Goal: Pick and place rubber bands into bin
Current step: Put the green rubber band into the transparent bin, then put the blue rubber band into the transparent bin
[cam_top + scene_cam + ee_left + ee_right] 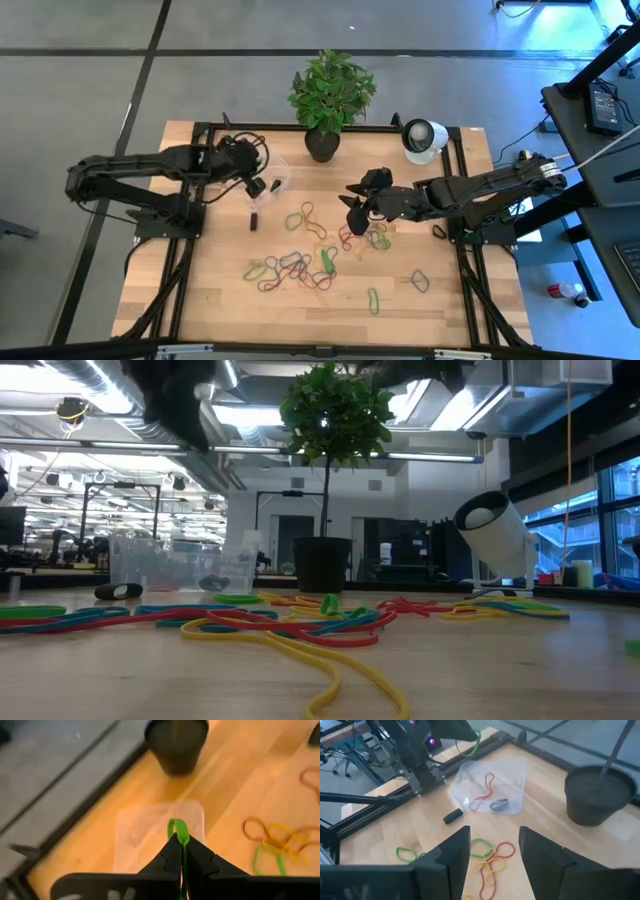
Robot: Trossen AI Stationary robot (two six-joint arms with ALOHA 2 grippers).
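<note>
your right pincer point(492, 862) hangs with jaws apart, nothing in them, over the rubber bands point(305, 262) scattered mid-bench point(450, 300). a small dark block point(452, 816) lies just before the bin point(492, 785), which holds a red band. your left pincer point(181, 862) pinches a green band point(178, 831) above the bin. the black plant pot point(322, 143) and white round object point(424, 138) stand by the far edge.

You see two dark, jointed arms with black cables looped at the left arm point(150, 170)'s wrist.

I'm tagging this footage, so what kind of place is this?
Probably a robotics lab or workshop: exposed ceiling ducts and strip lights, workbenches behind, and a framed wooden table carrying two robot arms.
</note>
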